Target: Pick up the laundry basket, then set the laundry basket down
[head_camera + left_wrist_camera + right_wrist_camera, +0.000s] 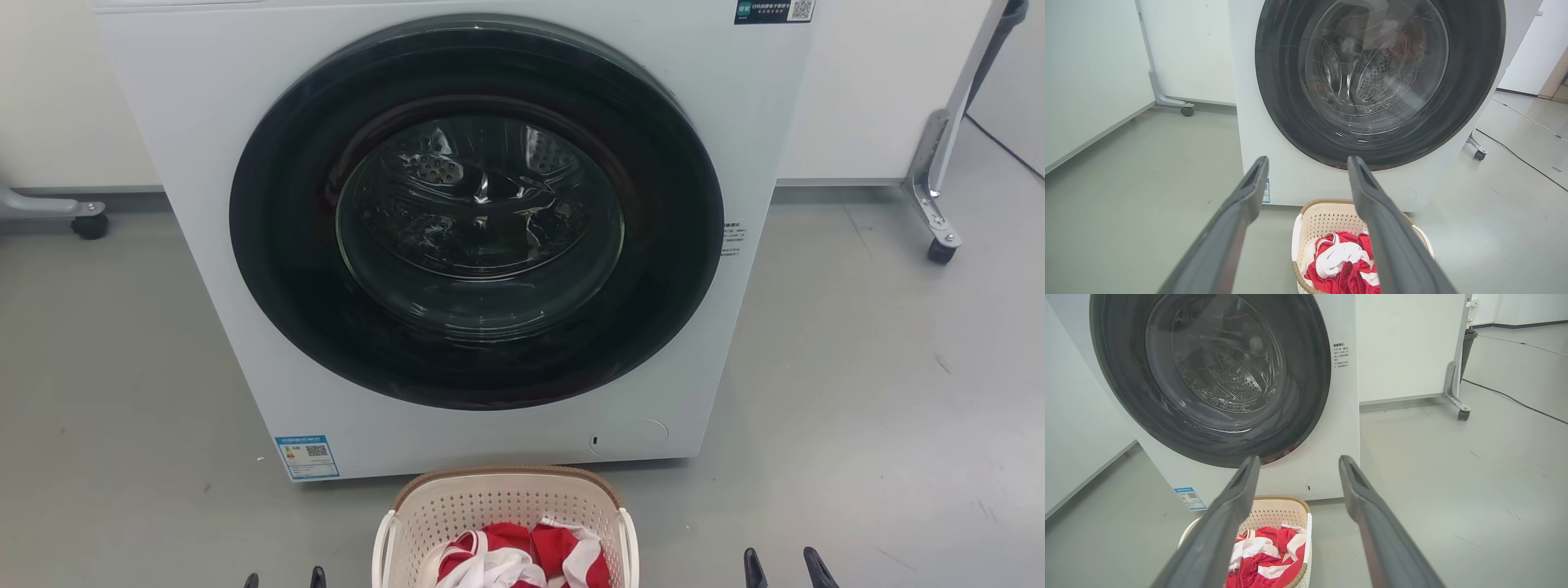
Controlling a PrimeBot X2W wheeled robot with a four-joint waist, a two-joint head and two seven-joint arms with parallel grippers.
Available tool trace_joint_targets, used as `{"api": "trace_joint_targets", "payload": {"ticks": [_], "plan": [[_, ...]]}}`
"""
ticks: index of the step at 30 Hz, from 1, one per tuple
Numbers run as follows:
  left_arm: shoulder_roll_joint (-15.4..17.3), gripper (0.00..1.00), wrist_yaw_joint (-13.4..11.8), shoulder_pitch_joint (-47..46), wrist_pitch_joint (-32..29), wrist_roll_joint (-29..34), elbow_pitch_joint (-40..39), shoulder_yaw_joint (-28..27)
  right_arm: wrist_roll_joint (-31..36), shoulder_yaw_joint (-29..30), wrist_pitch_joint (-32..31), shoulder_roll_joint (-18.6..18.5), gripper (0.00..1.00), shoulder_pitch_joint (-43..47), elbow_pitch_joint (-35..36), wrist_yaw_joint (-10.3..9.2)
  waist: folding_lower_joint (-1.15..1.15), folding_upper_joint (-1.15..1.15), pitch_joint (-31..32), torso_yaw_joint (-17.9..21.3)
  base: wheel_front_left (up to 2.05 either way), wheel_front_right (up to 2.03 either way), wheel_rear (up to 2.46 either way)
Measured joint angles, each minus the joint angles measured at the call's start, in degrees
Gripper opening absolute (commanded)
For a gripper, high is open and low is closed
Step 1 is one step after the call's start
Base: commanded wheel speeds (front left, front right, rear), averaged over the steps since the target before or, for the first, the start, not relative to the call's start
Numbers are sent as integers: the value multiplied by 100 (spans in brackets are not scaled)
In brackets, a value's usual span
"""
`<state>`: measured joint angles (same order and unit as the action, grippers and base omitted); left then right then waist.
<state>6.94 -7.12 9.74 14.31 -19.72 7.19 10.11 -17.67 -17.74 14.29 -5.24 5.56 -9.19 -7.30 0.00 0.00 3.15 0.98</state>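
Observation:
The laundry basket (pixel 498 506) is cream perforated plastic with a brown woven-look rim and white side handles. It stands on the grey floor just in front of the washing machine (pixel 204 122), holding red and white cloth (pixel 522 559). My left gripper (pixel 282 578) shows as two dark tips at the bottom edge, left of the basket. My right gripper (pixel 789 565) sits at the bottom edge, right of it. In the left wrist view the open gripper (pixel 1306 171) hovers above the basket (pixel 1323 220). In the right wrist view the open gripper (pixel 1297 471) is above and right of the basket (pixel 1278 508). Neither touches it.
The washing machine's round dark door (pixel 478 212) is shut. A wheeled frame leg (pixel 935 196) stands at the right by the wall, another caster (pixel 88 222) at the left. A black cable (pixel 1515 400) runs across the floor to the right.

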Motion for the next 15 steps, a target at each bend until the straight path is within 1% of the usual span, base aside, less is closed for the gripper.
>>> {"api": "trace_joint_targets", "payload": {"ticks": [15], "plan": [[-43, 100, 0, 0, 0, 133, -35, -54, 269, 159, 1, 94, 100, 93, 288, 0, 0, 1, -52, -5, 0, 0, 0]]}}
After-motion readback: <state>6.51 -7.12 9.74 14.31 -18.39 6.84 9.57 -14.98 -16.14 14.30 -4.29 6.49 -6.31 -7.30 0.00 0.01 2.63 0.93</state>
